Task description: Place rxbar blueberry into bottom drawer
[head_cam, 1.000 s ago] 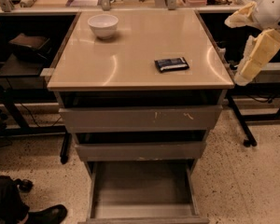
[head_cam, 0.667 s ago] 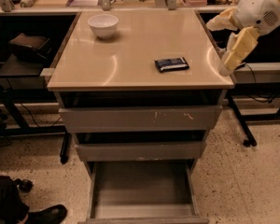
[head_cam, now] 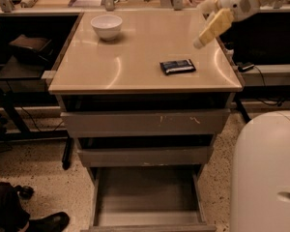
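End effector (head_cam: 208, 23) has swung left from beside the bench (head_cam: 121, 66) to over its right rear corner. It hangs above and behind the snack bar (head_cam: 178, 66), open and holding nothing. The bar lies flat on the bench, front right.

Risks: the flat, shiny wrapper may slide under a shallow pinch and skid off the near right edge. The upper drawer fronts may block the descent into the bottom drawer.

Bottom drawer (head_cam: 147, 197) is pulled out, floor bare. White bowl (head_cam: 106, 25) looks empty.
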Robot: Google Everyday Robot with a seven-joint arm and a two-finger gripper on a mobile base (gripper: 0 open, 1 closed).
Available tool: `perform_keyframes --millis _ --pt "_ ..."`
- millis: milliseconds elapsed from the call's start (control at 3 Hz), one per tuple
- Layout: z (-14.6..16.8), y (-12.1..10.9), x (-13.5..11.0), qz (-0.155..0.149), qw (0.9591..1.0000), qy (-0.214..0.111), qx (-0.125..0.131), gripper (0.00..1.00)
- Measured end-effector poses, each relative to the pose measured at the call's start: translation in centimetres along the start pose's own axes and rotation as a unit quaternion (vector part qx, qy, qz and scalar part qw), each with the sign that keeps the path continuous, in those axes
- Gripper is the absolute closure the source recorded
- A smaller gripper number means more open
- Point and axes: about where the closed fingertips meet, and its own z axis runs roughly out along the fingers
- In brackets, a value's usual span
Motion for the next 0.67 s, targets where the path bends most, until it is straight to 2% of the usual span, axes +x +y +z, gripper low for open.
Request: perform_keyframes --millis 333,667 --pt "-0.6 -1.0 -0.79 -0.004 0.9997 -0.005 0.023 0.0" --pt "-0.58 -1.01 -0.78 -0.004 0.9997 -0.005 0.023 0.0"
